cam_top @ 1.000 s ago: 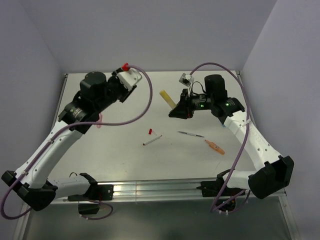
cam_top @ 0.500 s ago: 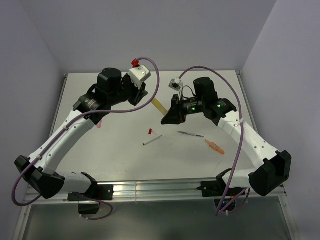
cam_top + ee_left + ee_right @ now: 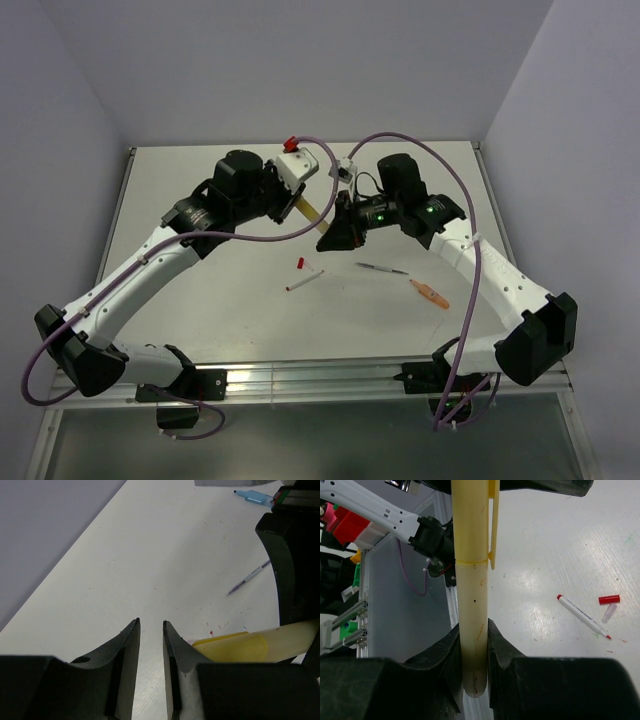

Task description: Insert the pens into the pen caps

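Observation:
My right gripper [image 3: 474,627] is shut on the cream barrel of a yellow pen [image 3: 472,590], held above the table. A yellow cap [image 3: 492,525] with a clip sits on the pen's far end. My left gripper [image 3: 151,622] meets that end. Its jaws stand a narrow gap apart with only table showing between them, and the yellow cap [image 3: 235,647] lies outside its right finger. From above, the yellow pen [image 3: 311,208] bridges the left gripper [image 3: 292,205] and the right gripper [image 3: 330,240]. On the table lie a red cap [image 3: 300,263], a thin white pen [image 3: 305,281], a thin grey pen [image 3: 382,268] and an orange pen [image 3: 429,293].
A blue pen [image 3: 255,496] lies far off beneath the right arm's forearm. A small clear cap [image 3: 609,612] rests beside the red cap [image 3: 609,599]. Purple cables [image 3: 420,140] loop over both wrists. Grey walls close in the back and sides.
My left arm has swung right until its gripper meets the yellow pen's capped end, and its jaws have narrowed. The right gripper has shifted slightly left, still holding the pen.

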{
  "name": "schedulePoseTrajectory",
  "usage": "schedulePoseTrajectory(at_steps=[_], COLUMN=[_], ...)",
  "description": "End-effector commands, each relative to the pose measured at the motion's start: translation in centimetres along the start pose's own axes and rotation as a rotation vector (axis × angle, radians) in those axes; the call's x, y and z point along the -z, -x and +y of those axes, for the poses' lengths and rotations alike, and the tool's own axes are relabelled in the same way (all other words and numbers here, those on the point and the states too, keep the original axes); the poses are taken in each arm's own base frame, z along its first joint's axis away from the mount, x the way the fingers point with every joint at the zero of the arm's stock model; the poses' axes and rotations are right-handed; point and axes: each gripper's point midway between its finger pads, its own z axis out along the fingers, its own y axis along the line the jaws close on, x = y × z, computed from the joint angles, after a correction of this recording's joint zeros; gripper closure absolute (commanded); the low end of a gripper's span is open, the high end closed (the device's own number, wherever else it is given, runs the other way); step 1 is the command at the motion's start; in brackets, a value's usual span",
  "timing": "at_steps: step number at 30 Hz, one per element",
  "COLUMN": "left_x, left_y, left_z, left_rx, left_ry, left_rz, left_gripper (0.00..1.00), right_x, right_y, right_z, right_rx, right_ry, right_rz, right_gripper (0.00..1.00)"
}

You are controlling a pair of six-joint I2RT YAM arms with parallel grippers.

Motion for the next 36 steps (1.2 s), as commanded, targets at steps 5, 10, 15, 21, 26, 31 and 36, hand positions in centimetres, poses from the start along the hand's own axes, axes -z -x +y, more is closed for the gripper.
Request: schedulePoseTrajectory(at_steps=[5,10,15,21,26,31,36], left_x=[-0.6,-1.3,-1.4,-1.4,-1.5,-1.4,-1.1], left_y=[0.2,-1.2,-2.9,-4.1,-4.4,-4.5,-4.5], left_z=[-1.6,-2.4,-4.8,-7.4,-9.0,-10.0,-11.1], left_rx=[-0.037,-0.003,0.006,0.014,0.019,0.037,0.035], left_ry=[-0.007,-0.027,-0.095,-0.167,-0.217,-0.253,-0.3], left_rz=[-0.006,0.027,0.064,0.084,0.089,0.087,0.09], left_gripper=[0.72,0.82,0.94,1.0,1.0,1.0,1.0], right_x=[0.1,0.0,0.0,-0.3,-0.5,-0.7,-1.0], right_y=[2.8,3.1,3.8,4.4,4.9,5.5,6.1], right_z=[1.3,1.2,0.9,0.8,0.9,1.1,1.2], right_rx=[0.082,0.096,0.105,0.106,0.118,0.133,0.153], right_ry=[0.016,0.001,-0.015,-0.007,0.002,0.016,0.024], right_rz=[-0.047,-0.051,-0.062,-0.063,-0.066,-0.074,-0.083], right_gripper=[1.0,1.0,1.0,1.0,1.0,1.0,1.0])
